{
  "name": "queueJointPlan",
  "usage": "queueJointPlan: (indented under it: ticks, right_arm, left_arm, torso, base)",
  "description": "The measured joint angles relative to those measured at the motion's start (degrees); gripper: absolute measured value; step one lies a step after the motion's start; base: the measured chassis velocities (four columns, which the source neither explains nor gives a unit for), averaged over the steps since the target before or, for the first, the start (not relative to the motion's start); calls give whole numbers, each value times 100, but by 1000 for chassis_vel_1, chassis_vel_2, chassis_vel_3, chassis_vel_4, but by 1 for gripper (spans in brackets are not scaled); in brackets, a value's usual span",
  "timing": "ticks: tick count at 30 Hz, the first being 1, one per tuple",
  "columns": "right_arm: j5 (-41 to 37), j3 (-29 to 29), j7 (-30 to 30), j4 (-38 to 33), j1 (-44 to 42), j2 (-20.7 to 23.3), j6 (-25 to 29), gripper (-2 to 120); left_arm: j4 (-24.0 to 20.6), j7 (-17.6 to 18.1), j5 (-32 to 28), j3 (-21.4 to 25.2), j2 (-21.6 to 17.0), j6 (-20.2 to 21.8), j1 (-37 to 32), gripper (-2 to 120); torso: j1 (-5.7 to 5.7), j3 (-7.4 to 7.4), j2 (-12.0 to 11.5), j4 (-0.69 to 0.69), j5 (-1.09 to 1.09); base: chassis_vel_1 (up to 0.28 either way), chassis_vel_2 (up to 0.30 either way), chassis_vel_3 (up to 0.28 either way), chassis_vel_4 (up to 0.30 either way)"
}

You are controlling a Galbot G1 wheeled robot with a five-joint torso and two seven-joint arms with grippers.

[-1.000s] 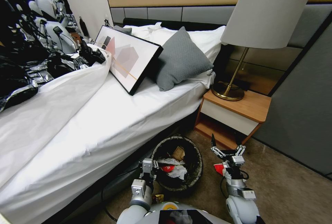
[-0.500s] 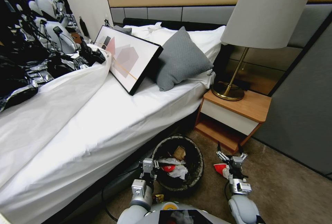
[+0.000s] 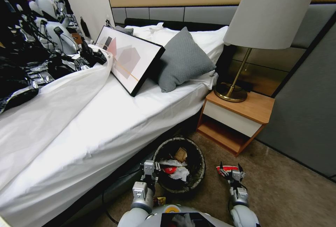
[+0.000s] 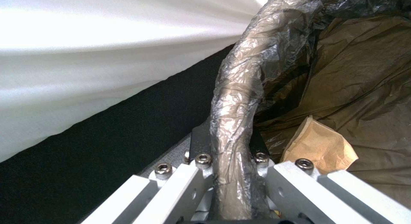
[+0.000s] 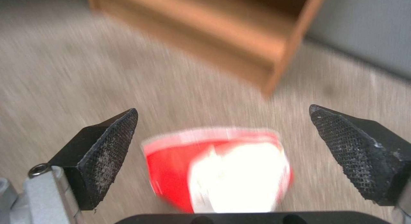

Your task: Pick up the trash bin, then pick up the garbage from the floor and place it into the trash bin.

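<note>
Left gripper (image 3: 151, 175) jaws clamp trash bin (image 3: 199, 160) rim — right gripper (image 3: 231, 168) jaws apart over one red-and-white wrapper (image 5: 218, 172).

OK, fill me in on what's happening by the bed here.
The robot is clearing litter off the bedroom floor. Its left tool is shut on the bag-wrapped rim of the trash bin, which stands beside the bed and already holds a tan paper piece and other scraps. Its right tool is open, low over the carpet, with a red-and-white wrapper lying between its fingertips, not yet gripped. The nightstand is just beyond it.
</note>
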State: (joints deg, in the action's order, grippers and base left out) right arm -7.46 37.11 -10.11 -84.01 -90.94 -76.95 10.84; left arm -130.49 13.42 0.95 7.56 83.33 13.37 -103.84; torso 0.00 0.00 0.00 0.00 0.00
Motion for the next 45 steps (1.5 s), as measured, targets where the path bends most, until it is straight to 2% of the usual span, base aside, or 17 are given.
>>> queueJointPlan:
  ticks: [19, 27, 31, 32, 34, 36, 38, 40, 42, 43, 45]
  right_arm:
    - [-590, 37, 337, 1215, 722, 141, -171, 100]
    - [-659, 31, 371, 1289, 774, 115, -166, 99]
    - [-622, 18, 414, 1410, 804, 79, -132, 85]
    - [-622, 18, 414, 1410, 804, 79, -132, 85]
    - [-563, 12, 482, 1474, 815, 56, -68, 73]
    - [-552, 10, 499, 1481, 817, 51, -57, 70]
    - [-530, 5, 533, 1513, 829, 42, -26, 58]
    - [-522, 4, 544, 1532, 836, 41, -11, 57]
    - [-516, 3, 557, 1580, 855, 46, 25, 44]
    - [-516, 3, 557, 1580, 855, 46, 25, 44]
    - [-516, 4, 583, 1620, 873, 56, 73, 37]
  left_arm:
    - [0, -4, -2, 24, -17, -3, -6, 0]
    - [0, -4, 1, 21, -9, -12, -7, 0]
    - [2, -4, 3, 19, -15, -32, -7, 0]
    - [2, -4, 3, 19, -15, -32, -7, 0]
    - [0, -4, 3, 30, -24, -36, -7, 0]
    - [-4, -3, 3, 33, -26, -37, -7, 0]
    - [-6, -2, 3, 35, -26, -39, -10, 0]
    - [-6, -2, 3, 35, -25, -40, -12, 0]
    - [-6, 0, 3, 35, -20, -42, -13, 0]
    - [-6, 0, 3, 35, -20, -42, -13, 0]
    - [-3, -1, 3, 37, -18, -43, -11, 0]
  torso:
    - [0, 0, 0, 0, 0]
    - [0, 0, 0, 0, 0]
    - [0, 0, 0, 0, 0]
    - [0, 0, 0, 0, 0]
    - [0, 0, 0, -1, 0]
    - [0, 0, 0, -1, 0]
    - [0, 0, 0, 0, 0]
    - [0, 0, 0, -1, -1]
    - [0, 0, 0, 0, 0]
    - [0, 0, 0, 0, 0]
    - [0, 0, 0, 0, 0]
  base:
    - [0, 0, 0, 0]
    - [0, 0, 0, 0]
    - [0, 0, 0, 0]
    - [0, 0, 0, 0]
    - [0, 0, 0, 0]
    - [0, 0, 0, 0]
    - [0, 0, 0, 0]
    - [0, 0, 0, 0]
    - [0, 0, 0, 0]
    - [0, 0, 0, 0]
    - [0, 0, 0, 0]
